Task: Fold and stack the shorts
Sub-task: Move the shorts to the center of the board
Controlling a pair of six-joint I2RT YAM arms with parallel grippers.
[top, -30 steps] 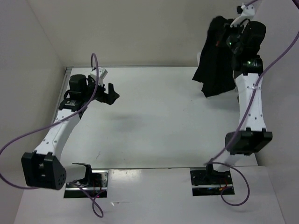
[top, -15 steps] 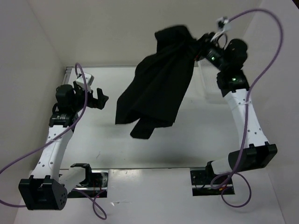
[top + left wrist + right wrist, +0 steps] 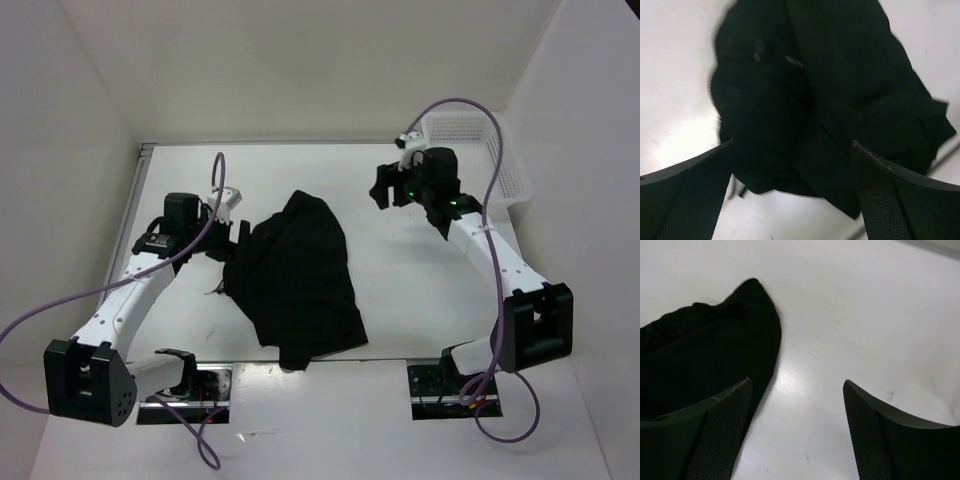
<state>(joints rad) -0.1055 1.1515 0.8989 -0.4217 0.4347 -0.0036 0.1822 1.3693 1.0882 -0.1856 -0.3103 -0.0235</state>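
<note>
The black shorts (image 3: 300,275) lie crumpled in a loose heap on the white table (image 3: 420,290), left of the middle. My left gripper (image 3: 238,236) stands open at their left edge. In the left wrist view its open jaws (image 3: 793,143) hover right over the dark fabric (image 3: 830,85), holding nothing. My right gripper (image 3: 384,190) is open, apart from the cloth and to its upper right. The right wrist view shows bare table between those open jaws (image 3: 796,381), with a corner of the shorts (image 3: 705,350) beside the left finger (image 3: 715,430).
A white mesh basket (image 3: 470,135) stands at the table's back right corner, just behind my right arm. The table's near edge (image 3: 320,362) runs close under the lower end of the shorts. Purple cables loop over both arms.
My right arm swung the hanging shorts from the back right across to the middle, opened and let them drop onto the table. My left gripper moved in to their left edge.
</note>
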